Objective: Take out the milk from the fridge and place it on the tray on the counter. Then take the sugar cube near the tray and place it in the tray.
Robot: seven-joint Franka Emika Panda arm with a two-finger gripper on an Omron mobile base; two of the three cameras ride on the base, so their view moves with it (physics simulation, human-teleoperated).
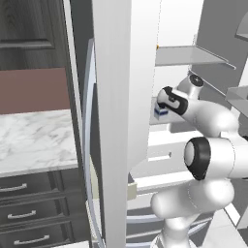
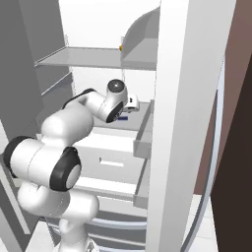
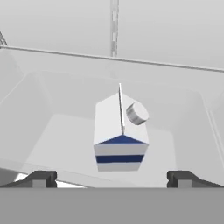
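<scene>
The milk (image 3: 120,135), a small white carton with dark blue stripes and a grey round cap, stands on a glass shelf of the fridge (image 1: 114,97). My gripper (image 3: 111,180) is open, with its two dark fingertips (image 3: 39,178) spread wide and the carton straight ahead between their lines, a short way off and untouched. In the left base view the arm reaches into the fridge beside the carton (image 1: 161,112). The blue tray and the sugar cube are out of view.
The open fridge door (image 2: 182,108) stands close to the arm. A glass shelf (image 1: 189,55) hangs above the hand and white drawers (image 2: 110,160) lie below. The marble counter (image 1: 34,140) with dark drawers is to the left of the fridge.
</scene>
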